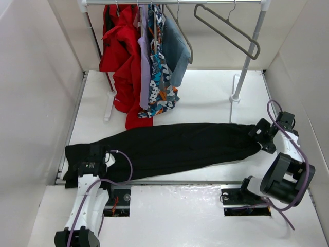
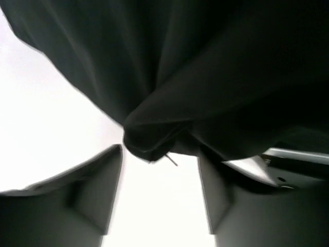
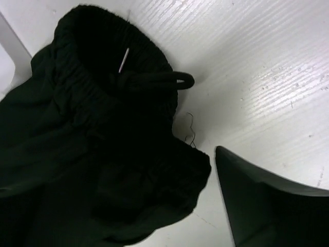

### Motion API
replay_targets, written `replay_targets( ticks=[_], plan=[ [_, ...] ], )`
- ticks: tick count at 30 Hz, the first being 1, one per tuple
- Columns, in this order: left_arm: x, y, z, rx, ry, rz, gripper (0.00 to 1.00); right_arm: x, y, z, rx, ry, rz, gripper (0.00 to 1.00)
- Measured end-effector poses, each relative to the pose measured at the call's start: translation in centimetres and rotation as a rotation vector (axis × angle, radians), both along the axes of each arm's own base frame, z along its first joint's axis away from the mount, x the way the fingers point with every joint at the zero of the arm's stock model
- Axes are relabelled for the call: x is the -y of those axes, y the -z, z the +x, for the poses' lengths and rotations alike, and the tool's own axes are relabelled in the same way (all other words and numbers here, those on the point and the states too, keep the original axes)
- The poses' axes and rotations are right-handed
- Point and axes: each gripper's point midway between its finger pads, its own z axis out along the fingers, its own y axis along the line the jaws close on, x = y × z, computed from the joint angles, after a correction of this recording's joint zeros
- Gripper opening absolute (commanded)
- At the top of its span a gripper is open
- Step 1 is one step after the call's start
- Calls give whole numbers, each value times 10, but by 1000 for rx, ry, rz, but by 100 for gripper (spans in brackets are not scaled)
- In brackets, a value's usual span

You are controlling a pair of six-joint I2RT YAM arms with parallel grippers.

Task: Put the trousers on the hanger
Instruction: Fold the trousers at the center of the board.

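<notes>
The black trousers (image 1: 175, 146) lie stretched flat across the table from left to right. The grey-beige hanger (image 1: 229, 30) hangs empty on the rail at the back right, tilted. My left gripper (image 1: 95, 157) is over the trousers' left end. In the left wrist view it (image 2: 160, 154) is open, with a fold of black cloth (image 2: 154, 139) at the fingertips and white table showing between the fingers. My right gripper (image 1: 260, 135) is at the right end, at the waistband (image 3: 103, 103) with its drawstring loop (image 3: 177, 80). One finger (image 3: 267, 200) stands clear of the cloth; the other is hidden under the fabric.
A clothes rail (image 1: 169, 2) at the back holds red (image 1: 121, 51), lilac, patterned (image 1: 159, 77) and blue-grey (image 1: 177, 49) clothes. Its white posts (image 1: 241, 82) stand on the table. White walls close in left and right. A metal strip (image 1: 195, 182) runs along the near table edge.
</notes>
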Motion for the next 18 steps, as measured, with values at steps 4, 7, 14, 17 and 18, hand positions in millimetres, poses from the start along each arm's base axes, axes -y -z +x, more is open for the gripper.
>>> replay_targets(
  ticks=[4,7,14,17,18],
  plan=[
    [1,-5,-5,-8,-20,-10,89,-2,14,4,-23,-16,36,100],
    [4,-28,-1,18,-25,-34,93,-5,28,5,-54,-24,73,100],
    [11,-91,17,136,-25,-86,96,-1,34,19,-34,-34,81,63],
    [13,-101,22,154,-43,-105,97,1,39,29,-18,-37,89,15],
    [13,-100,25,154,-51,-113,97,0,41,32,-12,-44,101,0]
  ],
)
